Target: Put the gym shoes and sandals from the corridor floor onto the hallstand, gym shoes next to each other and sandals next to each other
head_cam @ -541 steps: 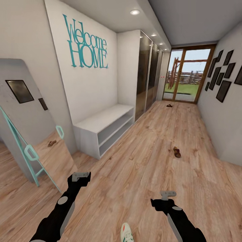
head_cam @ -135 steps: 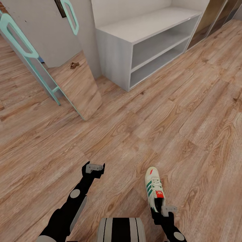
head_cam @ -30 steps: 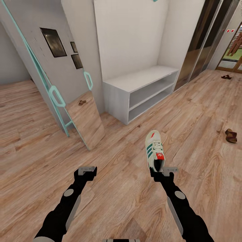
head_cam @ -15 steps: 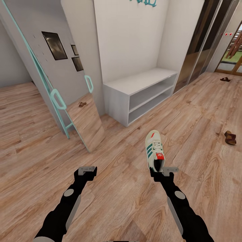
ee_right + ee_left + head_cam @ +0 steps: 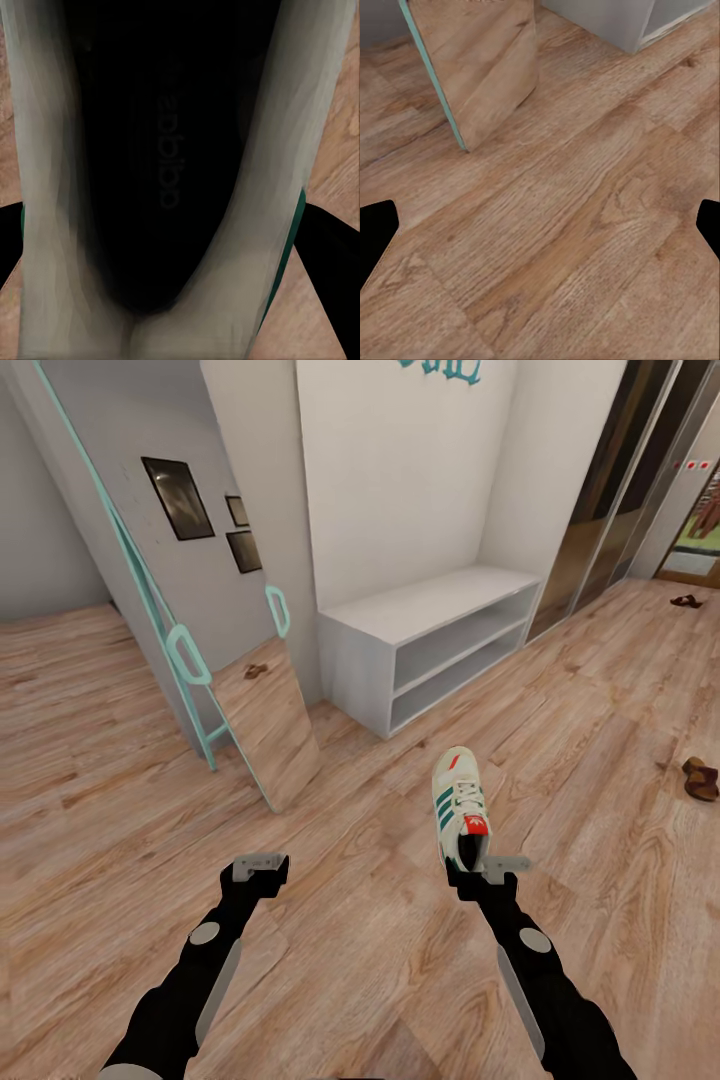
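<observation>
Wood-grain plank floor (image 5: 350, 830) runs through a corridor with white walls; we note a leaning mirror (image 5: 200, 610) with a teal frame at the robot's left and a mirrored-door wardrobe (image 5: 620, 480) further along.

Against the wall between them stands the shoe rack (image 5: 425, 645), long, low, white-grey, with a flat top and two open shelves beneath. We see nothing lying on its top.

One gym shoe (image 5: 460, 810) is cream-white with green side stripes, white laces and a red-orange tongue tag, its toe pointing away from the robot. It is off the floor, held at the heel by the right pincer (image 5: 487, 872). In the right wrist view we look into the shoe's dark opening (image 5: 165, 172), with pale side walls and a green edge; black fingers (image 5: 334, 247) sit against both sides, so this pincer pinches the shoe.

Two brown sandals lie on the floor, well apart: one sandal (image 5: 700, 778) at the robot's right, the other sandal (image 5: 686, 601) far down the corridor.

The left pincer (image 5: 260, 868) hangs above bare floor. In the left wrist view its fingertips (image 5: 376, 229) sit at opposite edges, spread wide, holding nothing.
</observation>
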### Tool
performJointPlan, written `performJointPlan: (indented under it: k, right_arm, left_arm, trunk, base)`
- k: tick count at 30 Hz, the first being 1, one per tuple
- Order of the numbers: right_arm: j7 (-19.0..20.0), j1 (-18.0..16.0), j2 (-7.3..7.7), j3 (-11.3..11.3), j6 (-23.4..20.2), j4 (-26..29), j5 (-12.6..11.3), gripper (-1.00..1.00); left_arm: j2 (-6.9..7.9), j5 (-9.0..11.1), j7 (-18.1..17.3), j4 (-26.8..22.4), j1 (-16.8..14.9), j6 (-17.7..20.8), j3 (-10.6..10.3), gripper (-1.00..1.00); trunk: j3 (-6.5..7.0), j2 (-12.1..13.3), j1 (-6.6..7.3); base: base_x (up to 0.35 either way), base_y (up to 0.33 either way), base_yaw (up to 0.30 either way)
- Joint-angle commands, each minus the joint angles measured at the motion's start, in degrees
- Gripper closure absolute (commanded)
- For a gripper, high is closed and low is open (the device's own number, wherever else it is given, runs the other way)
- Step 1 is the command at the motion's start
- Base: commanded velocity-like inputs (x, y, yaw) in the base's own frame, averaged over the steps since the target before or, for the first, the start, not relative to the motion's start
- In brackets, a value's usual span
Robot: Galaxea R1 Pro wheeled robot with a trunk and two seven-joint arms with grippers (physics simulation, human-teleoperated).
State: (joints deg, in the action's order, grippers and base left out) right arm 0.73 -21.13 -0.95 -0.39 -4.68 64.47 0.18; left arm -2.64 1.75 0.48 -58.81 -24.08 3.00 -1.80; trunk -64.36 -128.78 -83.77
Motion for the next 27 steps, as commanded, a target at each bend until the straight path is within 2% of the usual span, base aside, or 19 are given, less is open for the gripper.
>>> performJointPlan:
  k: [1, 7, 21, 27]
  right_arm:
    - [0.1, 0.0, -0.01, 0.0, -0.3, 0.1, 0.0, 1.0]
    - [0.1, 0.0, -0.01, -0.1, -0.3, 0.1, 0.0, 1.0]
    - [0.1, 0.0, -0.01, -0.1, -0.3, 0.0, 0.0, 1.0]
    - [0.1, 0.0, -0.01, -0.1, -0.3, 0.0, 0.0, 1.0]
  left_arm:
    - [0.0, 0.2, 0.1, -0.1, 0.0, 0.3, 0.0, -1.0]
    - [0.0, 0.2, 0.1, -0.1, 0.0, 0.3, -0.1, -1.0]
    - [0.0, 0.1, 0.1, -0.1, 0.0, 0.3, -0.1, -1.0]
    - [0.0, 0.1, 0.1, -0.1, 0.0, 0.3, -0.1, -1.0]
  trunk:
    - [0.02, 0.0, 0.01]
    - [0.44, 0.0, 0.01]
    - [-1.06, -5.6, -3.07]
    - [-0.59, -5.6, -3.07]
  base:
    - [0.0, 0.0, 0.193]
    - [0.0, 0.0, 0.192]
    - [0.0, 0.0, 0.19]
    - [0.0, 0.0, 0.17]
